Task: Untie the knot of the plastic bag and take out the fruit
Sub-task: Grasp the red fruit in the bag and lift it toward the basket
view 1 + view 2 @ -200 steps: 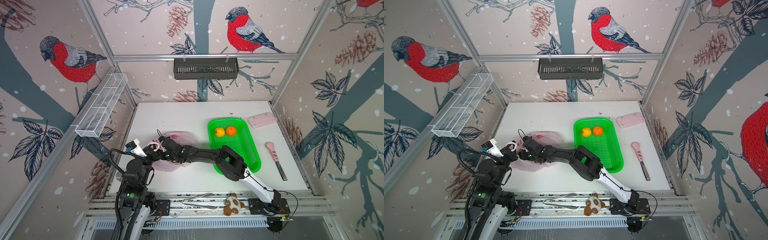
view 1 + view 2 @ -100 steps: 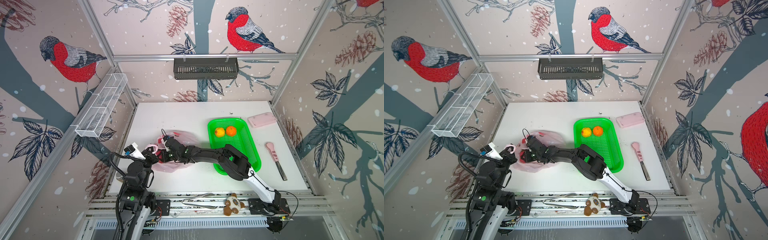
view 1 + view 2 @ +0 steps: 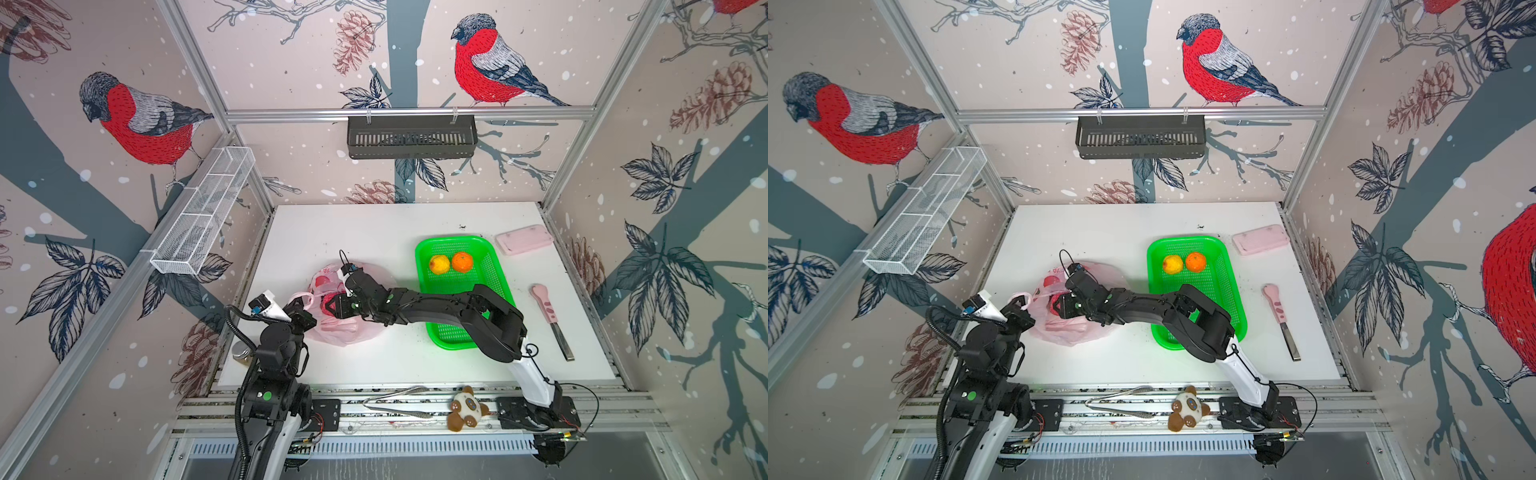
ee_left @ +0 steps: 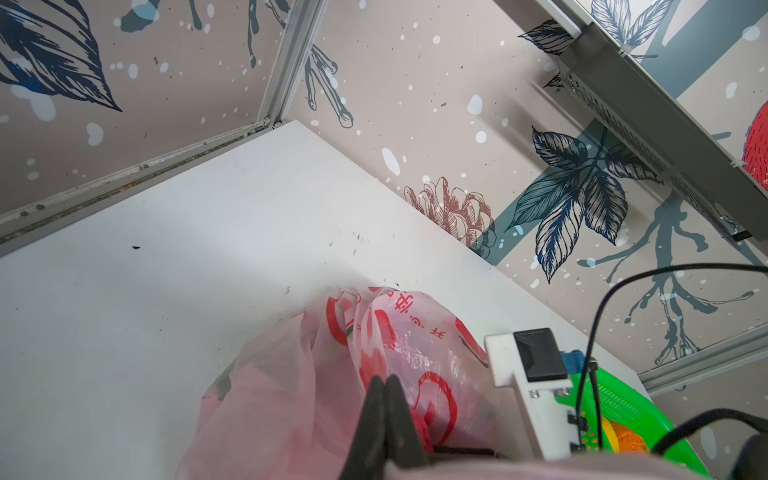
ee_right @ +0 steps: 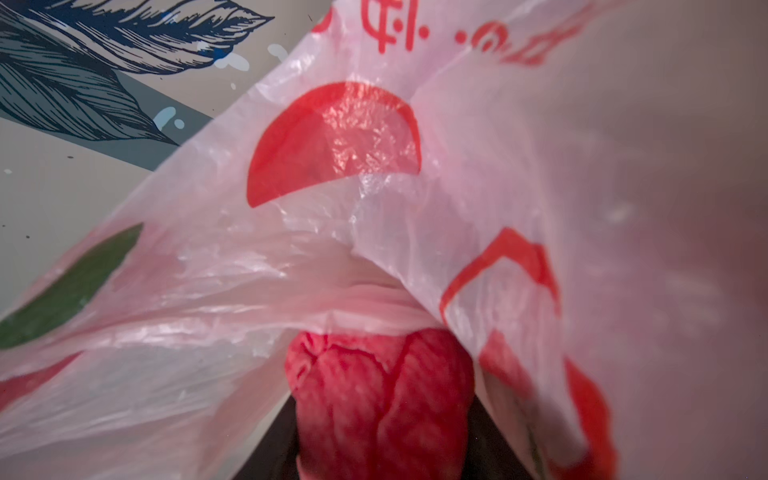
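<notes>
The pink plastic bag (image 3: 345, 332) (image 3: 1069, 332) lies at the front left of the table, its mouth open towards the left. My left gripper (image 3: 305, 305) (image 4: 384, 380) is shut on the bag's pink handle strip. My right gripper (image 3: 332, 307) (image 3: 1057, 308) reaches into the bag's mouth and is shut on a bumpy red fruit (image 5: 382, 395) (image 3: 328, 299), which sits between its black fingers (image 5: 274, 449). Two orange-yellow fruits (image 3: 439, 264) (image 3: 462, 262) rest in the green tray (image 3: 488, 266). The knot is out of view.
A flat pink case (image 3: 523, 245) lies at the back right. A pink-handled knife (image 3: 550, 320) lies right of the tray. A plush toy (image 3: 467, 409) and metal tongs (image 3: 399, 405) rest on the front rail. A small jar (image 3: 241, 353) stands by the left arm's base.
My right gripper has moved back to the right, drawing the red fruit with it. The left gripper has kept its hold on the handle and shifted slightly.
</notes>
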`<state>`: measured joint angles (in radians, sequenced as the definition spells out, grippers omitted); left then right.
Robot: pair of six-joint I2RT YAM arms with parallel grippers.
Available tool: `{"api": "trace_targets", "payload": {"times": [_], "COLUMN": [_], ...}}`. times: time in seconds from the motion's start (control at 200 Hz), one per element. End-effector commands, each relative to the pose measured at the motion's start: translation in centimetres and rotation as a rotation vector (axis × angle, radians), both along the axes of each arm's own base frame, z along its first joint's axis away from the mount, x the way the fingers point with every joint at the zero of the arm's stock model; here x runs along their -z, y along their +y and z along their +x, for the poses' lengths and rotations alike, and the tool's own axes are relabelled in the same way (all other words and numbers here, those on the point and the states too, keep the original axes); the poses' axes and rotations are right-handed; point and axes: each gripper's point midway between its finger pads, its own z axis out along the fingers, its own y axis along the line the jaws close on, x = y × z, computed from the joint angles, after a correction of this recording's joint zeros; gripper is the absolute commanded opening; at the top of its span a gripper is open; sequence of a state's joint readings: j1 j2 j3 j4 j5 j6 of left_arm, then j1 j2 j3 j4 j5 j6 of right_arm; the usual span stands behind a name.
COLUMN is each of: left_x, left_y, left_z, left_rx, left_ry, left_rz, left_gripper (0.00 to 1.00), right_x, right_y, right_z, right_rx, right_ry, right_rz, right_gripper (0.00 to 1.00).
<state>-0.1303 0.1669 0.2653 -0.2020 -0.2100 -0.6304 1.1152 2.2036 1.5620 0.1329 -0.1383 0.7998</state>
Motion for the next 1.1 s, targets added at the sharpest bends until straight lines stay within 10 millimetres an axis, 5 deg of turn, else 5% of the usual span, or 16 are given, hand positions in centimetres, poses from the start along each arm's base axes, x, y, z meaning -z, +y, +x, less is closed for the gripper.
{"api": "trace_targets", "payload": {"times": [0.0,0.615,1.096], "left_x": [0.3,-0.6,-1.3], "left_y": [0.3,-0.4,-0.4], "left_z": [0.0,0.9,1.1], "left_rx": [-0.017,0.012,0.012], "left_ry": [-0.001,-0.063,-0.087], "left_rz": [-0.007,-0.031,-0.032], "left_gripper": [0.00,0.00,0.00], "right_x": [-1.9,-4.6,-8.2], "right_y": [-0.1,-4.0,-7.4], "right_z": [0.6,-1.4,-0.6], "right_rx": [0.004,-0.059,0.026], "right_ry": [-0.045,-0.106,-0.186], "right_rz": [0.037,-0.054,-0.104], "right_gripper": [0.25,0.26,0.25]}}
